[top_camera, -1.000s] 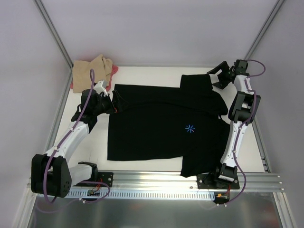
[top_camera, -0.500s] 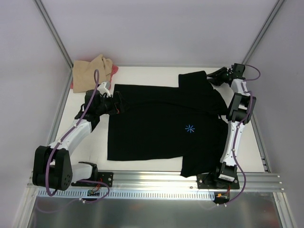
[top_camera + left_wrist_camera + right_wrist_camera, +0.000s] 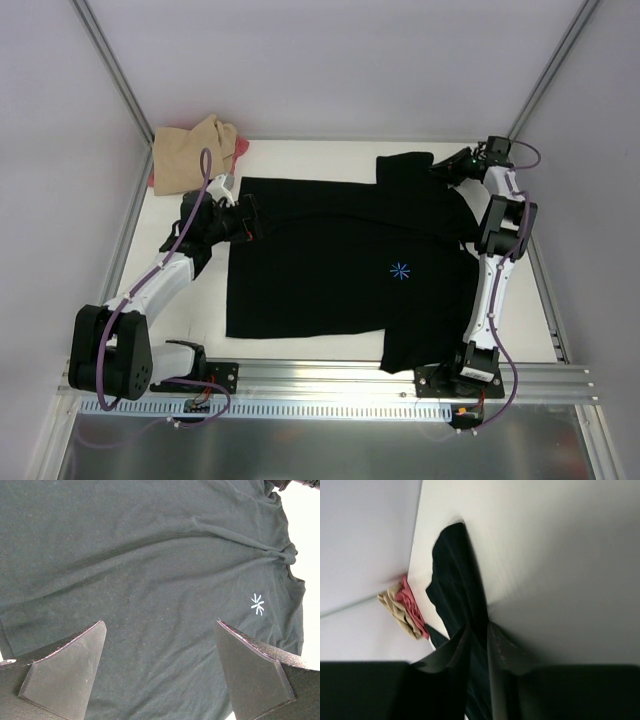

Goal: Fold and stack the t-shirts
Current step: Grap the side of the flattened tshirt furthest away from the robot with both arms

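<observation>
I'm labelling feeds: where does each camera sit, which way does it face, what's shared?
Top external: above, behind the bases, looking down on the table and black t-shirt; left arm, right arm show.
Left wrist: over the shirt, facing down at its chest mark; open left fingers show.
Right wrist: low at the far right, facing leftward toward tan shirt and pink-red shirt; right fingers pinch black cloth.
Shared: all see the black t-shirt.

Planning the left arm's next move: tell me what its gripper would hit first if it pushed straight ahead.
The left gripper, jaws open, points at the black shirt. It would likely meet that cloth first, away from the starburst mark. The remaining gap is unclear.
</observation>
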Tool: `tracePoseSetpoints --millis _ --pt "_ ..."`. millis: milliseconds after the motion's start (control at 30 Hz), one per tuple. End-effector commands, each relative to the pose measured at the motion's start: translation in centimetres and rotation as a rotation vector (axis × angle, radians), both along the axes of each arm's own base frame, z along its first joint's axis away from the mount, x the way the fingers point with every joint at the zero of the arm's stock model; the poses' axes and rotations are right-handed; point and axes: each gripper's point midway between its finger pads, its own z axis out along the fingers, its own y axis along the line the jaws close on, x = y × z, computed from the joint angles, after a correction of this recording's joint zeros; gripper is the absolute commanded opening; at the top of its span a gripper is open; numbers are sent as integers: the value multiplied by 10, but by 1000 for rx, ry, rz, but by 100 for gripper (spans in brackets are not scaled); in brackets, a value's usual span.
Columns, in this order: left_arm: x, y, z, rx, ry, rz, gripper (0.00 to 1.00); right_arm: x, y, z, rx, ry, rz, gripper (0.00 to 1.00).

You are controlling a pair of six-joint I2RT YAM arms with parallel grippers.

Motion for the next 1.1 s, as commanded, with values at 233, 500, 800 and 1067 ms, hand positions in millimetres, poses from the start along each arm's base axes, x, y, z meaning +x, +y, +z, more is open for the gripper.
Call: tracePoseSetpoints --millis 233,500,800,1067 --pt "0 -2 0 2 -30 -7 92 -38 25 -14 -16 105 75 0" --pt "-2 -2 -5 -1 -25 -3 92 -37 -5 47 -162 -32 3 0" --pt "-5 -2 -9 -5 -16 -4 92 -34 -46 113 -320 -184 -138 0" --pt "-6 -3 -13 -6 -7 -11 92 -37 -41 132 -303 -217 -128 0"
